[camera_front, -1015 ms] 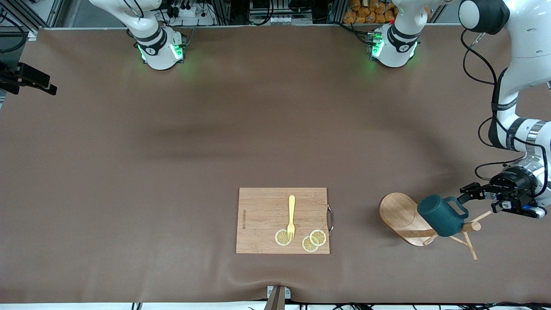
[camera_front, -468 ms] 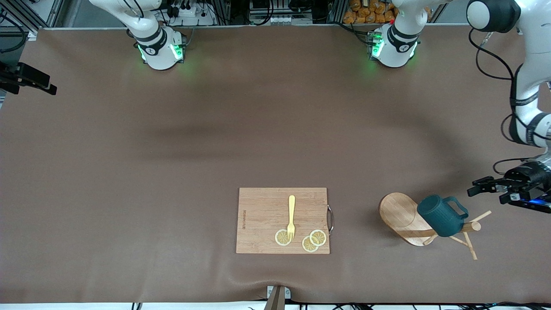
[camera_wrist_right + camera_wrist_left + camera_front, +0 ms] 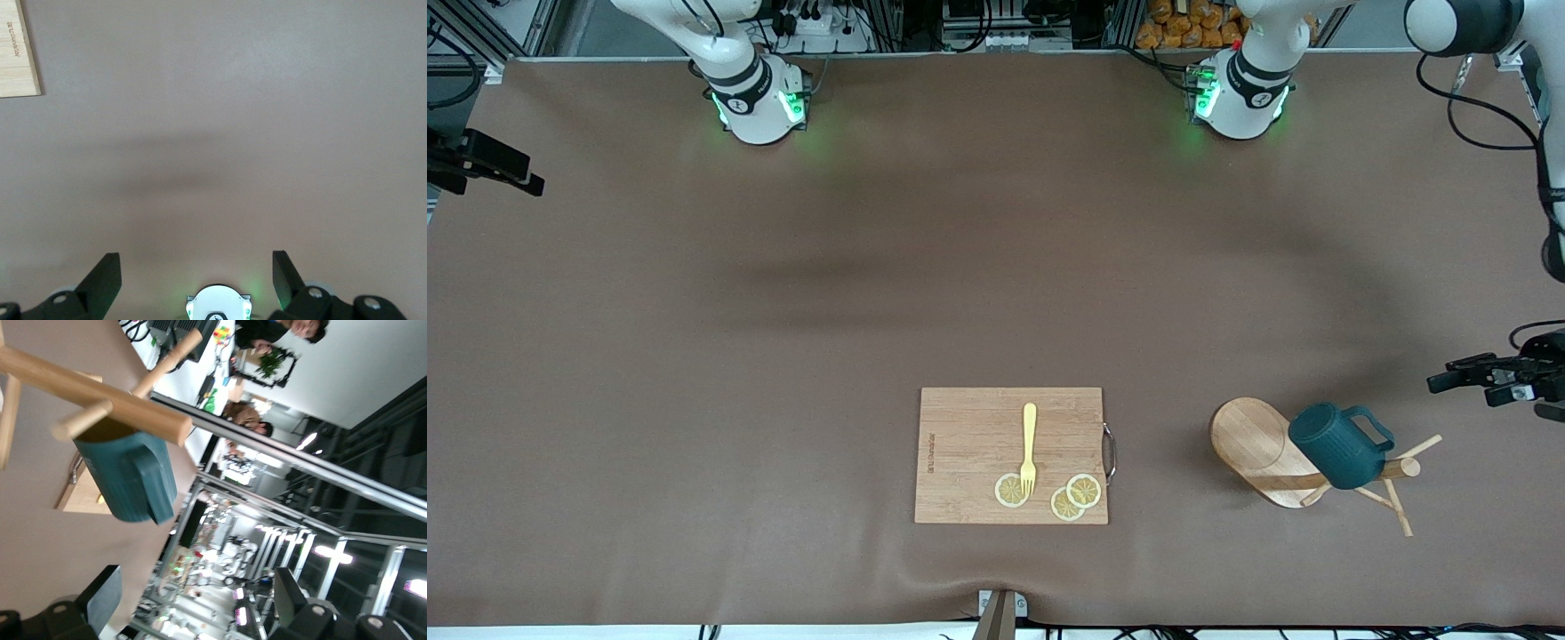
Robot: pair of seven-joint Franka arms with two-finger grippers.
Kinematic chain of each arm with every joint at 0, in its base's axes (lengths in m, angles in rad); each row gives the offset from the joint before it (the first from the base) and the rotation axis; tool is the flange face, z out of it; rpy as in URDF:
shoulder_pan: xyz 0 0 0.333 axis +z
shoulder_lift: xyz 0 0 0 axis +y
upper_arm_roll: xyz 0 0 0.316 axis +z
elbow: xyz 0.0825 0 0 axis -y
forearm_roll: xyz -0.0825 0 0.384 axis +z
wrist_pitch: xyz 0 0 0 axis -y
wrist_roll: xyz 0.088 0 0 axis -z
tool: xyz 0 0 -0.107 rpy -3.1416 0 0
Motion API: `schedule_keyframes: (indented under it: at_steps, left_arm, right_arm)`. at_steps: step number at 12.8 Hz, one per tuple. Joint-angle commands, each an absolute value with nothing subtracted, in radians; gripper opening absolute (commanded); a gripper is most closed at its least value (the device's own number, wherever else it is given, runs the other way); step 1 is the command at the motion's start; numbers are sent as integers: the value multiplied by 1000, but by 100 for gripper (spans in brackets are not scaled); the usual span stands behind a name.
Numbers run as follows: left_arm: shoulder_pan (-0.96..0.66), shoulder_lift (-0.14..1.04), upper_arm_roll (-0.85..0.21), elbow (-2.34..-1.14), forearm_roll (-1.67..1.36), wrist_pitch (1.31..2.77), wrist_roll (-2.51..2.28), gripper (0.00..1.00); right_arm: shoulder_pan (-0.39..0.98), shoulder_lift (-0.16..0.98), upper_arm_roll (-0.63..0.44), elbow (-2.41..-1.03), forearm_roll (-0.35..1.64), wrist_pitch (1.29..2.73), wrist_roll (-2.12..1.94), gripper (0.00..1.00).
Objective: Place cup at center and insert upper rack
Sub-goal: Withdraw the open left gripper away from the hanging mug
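The upper rack [image 3: 1249, 440], a light wooden mug tree, stands upright on its base near the left arm's end of the table, its pole [image 3: 87, 387] straight up from the cloth. The dark teal cup [image 3: 1336, 449] hangs on a peg at the side of the pole, handle toward my left gripper; the left wrist view shows the cup [image 3: 133, 483] beside the pole. My left gripper [image 3: 1445, 384] is open and empty, well apart from the cup, over the cloth at that end of the table. In the right wrist view my right gripper [image 3: 197, 263] is open over bare cloth, holding nothing.
A rectangular wooden cutting board [image 3: 969, 453] with a metal handle lies near the front edge at mid-table. It carries a yellow fork [image 3: 1029, 444] and three lemon slices [image 3: 1083, 490]. One corner of the board [image 3: 17, 53] shows in the right wrist view.
My left gripper has drawn back from the cup's handle toward the left arm's end of the table, still open. Cup and rack have not moved.
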State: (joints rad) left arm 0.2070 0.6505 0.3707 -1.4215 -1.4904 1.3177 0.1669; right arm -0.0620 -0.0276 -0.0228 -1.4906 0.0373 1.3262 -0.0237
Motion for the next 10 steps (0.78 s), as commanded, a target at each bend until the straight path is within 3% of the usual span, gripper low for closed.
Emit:
schedule_keyframes:
  at_steps: [1,10]
  left_arm:
    - [195,592,379,-1372,-1347,1338,129,100]
    - [-43,445,380,-1296,-768,1531,115,100]
  right_arm:
    - [-58,-21,-21,-1471,25,1312,-17,100]
    - [-61,-21,-23,-1471,25,1312,-17,100]
